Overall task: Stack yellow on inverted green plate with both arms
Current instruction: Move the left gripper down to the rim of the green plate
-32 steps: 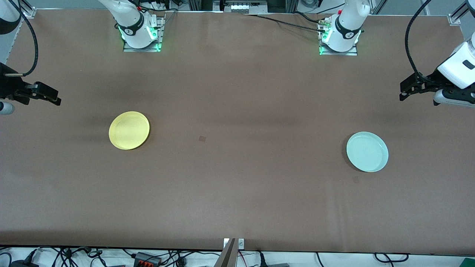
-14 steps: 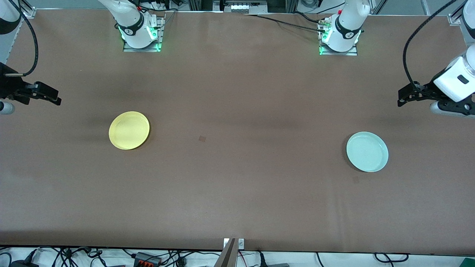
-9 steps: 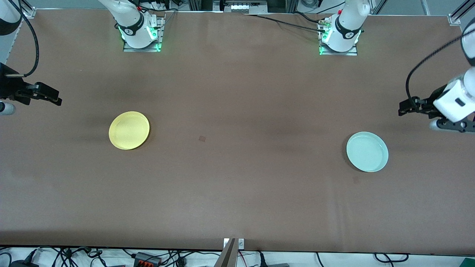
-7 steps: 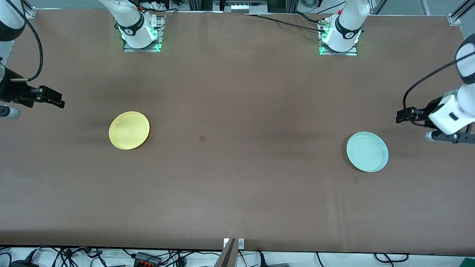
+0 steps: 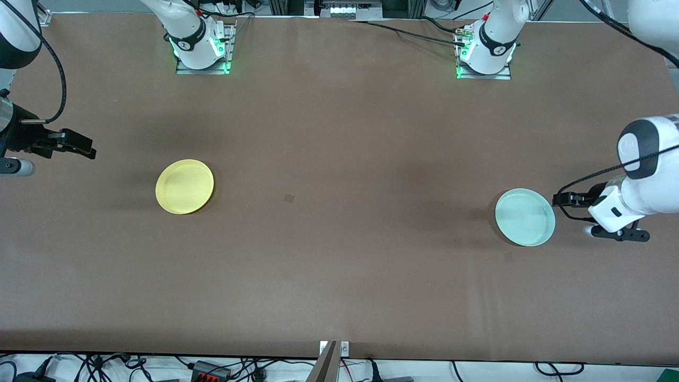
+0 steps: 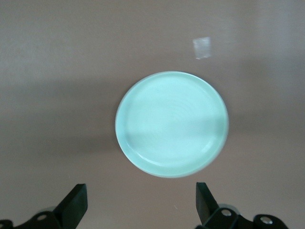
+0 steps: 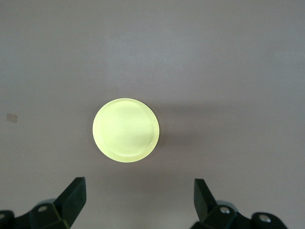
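The yellow plate (image 5: 184, 186) lies hollow side up on the brown table toward the right arm's end; it also shows in the right wrist view (image 7: 125, 130). The green plate (image 5: 525, 217) lies hollow side up toward the left arm's end and also shows in the left wrist view (image 6: 171, 123). My left gripper (image 5: 558, 199) is open and empty, still well above the table, near the green plate and apart from it; in its wrist view (image 6: 140, 207) the plate lies ahead of the fingers. My right gripper (image 5: 87, 153) is open and empty, apart from the yellow plate, and shows in its wrist view (image 7: 138, 198).
The arm bases (image 5: 201, 50) (image 5: 485, 53) stand at the table's edge farthest from the front camera. A small dark mark (image 5: 289, 198) lies mid-table, another (image 5: 508, 257) near the green plate. Cables hang along the table's edge nearest the front camera (image 5: 212, 366).
My left arm has swung down and in, bringing its gripper from well away to near the green plate. My right gripper has shifted slightly toward the yellow plate. Both plates are unmoved.
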Robot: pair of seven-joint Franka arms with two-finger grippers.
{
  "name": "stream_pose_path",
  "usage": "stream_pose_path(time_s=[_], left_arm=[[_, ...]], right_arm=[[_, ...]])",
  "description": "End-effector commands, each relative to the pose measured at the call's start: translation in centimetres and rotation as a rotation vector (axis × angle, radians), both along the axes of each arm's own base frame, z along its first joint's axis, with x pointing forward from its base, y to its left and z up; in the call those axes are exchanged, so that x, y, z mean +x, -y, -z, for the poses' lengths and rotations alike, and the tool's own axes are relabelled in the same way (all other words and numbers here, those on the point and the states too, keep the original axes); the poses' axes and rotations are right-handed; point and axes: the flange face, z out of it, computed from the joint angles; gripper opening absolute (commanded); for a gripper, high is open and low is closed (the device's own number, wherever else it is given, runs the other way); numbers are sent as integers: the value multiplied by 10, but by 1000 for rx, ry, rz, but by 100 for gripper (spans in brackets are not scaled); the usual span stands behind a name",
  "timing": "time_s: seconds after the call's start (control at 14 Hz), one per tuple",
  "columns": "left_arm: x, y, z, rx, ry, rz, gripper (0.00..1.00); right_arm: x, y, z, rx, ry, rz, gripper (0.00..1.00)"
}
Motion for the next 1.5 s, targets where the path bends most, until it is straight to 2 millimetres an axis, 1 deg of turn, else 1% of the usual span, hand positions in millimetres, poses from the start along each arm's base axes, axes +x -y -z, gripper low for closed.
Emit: stream_pose_path(time_s=[0.0, 0.07, 0.21, 0.29, 0.43, 0.57, 0.64, 0.79, 0.86, 0.93, 1.0, 1.07, 1.22, 1.29, 1.36, 1.43], left_arm=[[7, -46, 49, -25, 12, 66, 98], [8, -55, 67, -27, 23, 79, 96], [8, -66, 90, -28, 37, 93, 92], [7, -66, 93, -32, 37, 92, 87], [6, -60, 106, -105, 37, 36, 86], [3, -57, 118, -141, 26, 6, 86], [2, -58, 124, -143, 21, 3, 86], [-1, -66, 130, -181, 24, -47, 82], [-2, -66, 136, -187, 17, -53, 76], [-4, -68, 140, -190, 12, -47, 67], [-4, -67, 143, -193, 10, -34, 56], [-3, -67, 143, -195, 11, -23, 48], [-5, -67, 149, -198, 3, -23, 27], [-5, -66, 150, -199, -2, -21, 14], [-5, -66, 149, -199, 0, -21, 3], [-4, -67, 148, -199, 3, -21, 1]], right_arm=[[-4, -7, -8, 3, 8, -15, 100], [-4, -7, -9, 3, 8, -17, 100], [-5, -7, -10, 3, 10, -17, 100], [-6, -7, -12, 3, 13, -17, 100], [-5, -7, -12, 3, 14, -17, 100], [-2, -8, -6, 4, 13, -15, 100], [-2, -9, -6, 2, 15, -17, 100], [-2, -9, -6, 4, 16, -14, 100], [-2, -10, -7, 4, 18, -12, 100], [-3, -10, -10, 5, 22, -12, 100], [-5, -10, -12, 3, 21, -12, 100], [-5, -10, -13, 3, 22, -12, 100], [-7, -6, -18, -2, 28, -10, 100], [-7, -2, -17, -8, 29, -1, 100], [-7, 2, -18, -10, 35, 6, 100], [-6, 3, -20, -11, 40, 8, 100]])
